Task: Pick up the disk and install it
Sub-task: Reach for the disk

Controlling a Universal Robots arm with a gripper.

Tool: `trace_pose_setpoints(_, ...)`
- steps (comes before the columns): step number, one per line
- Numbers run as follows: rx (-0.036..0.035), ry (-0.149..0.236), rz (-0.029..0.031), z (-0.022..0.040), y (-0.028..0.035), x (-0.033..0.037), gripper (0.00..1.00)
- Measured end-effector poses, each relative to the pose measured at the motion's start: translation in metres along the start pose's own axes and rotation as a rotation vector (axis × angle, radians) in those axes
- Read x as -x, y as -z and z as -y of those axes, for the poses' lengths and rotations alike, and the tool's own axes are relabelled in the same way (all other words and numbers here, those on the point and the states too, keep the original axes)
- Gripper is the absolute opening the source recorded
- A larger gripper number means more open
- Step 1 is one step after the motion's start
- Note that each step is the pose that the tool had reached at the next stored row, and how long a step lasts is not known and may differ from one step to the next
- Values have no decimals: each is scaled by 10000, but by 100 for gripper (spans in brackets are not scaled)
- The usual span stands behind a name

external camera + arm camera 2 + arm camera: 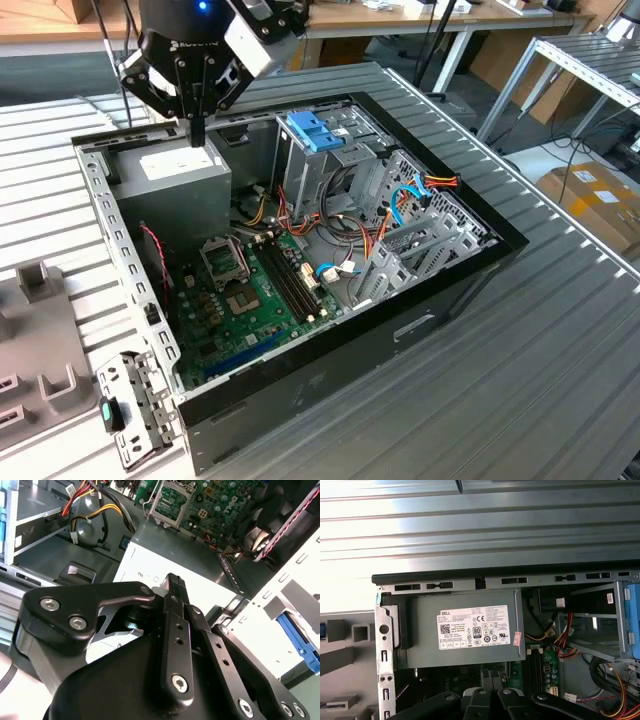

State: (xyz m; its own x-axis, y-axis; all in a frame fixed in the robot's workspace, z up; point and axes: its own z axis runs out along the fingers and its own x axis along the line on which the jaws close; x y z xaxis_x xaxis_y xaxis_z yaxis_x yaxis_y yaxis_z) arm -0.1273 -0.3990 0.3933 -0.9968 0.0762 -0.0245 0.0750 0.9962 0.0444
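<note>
**Q:** Gripper (197,132) state at that moment?

**A:** Fingers were pressed together, nothing between them. The gripper (173,580) read the same in the second wrist view. I had it pointing straight down just above the grey power supply box (195,205), over its white sticker (473,628).

**Q:** Touching the box?

**A:** Couldn't tell. Very close. It carried nothing, so I'd guess that's why it wasn't spread.

**Q:** And the disk?

**A:** Not in the fingers. I couldn't tell where the disk lay. A blue edge (299,644) beside the pale chassis wall (280,610) in the second wrist view might have been a rail, but too little of it showed to call.

**Q:** Case layout?

**A:** Computer case (330,375) lay on its side with the cover off. That put the motherboard (235,300) and drive cage (345,160) facing up, reachable from above, I reckon. Light-blue latch piece (314,130) sat on top of the cage. Loose cables (400,205) draped just beside it, a snag risk by my read.
</note>
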Motion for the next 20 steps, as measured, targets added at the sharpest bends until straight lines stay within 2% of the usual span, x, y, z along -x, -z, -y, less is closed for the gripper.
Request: trace_pose_setpoints(20, 0, -1, 0, 20, 7, -269, 11)
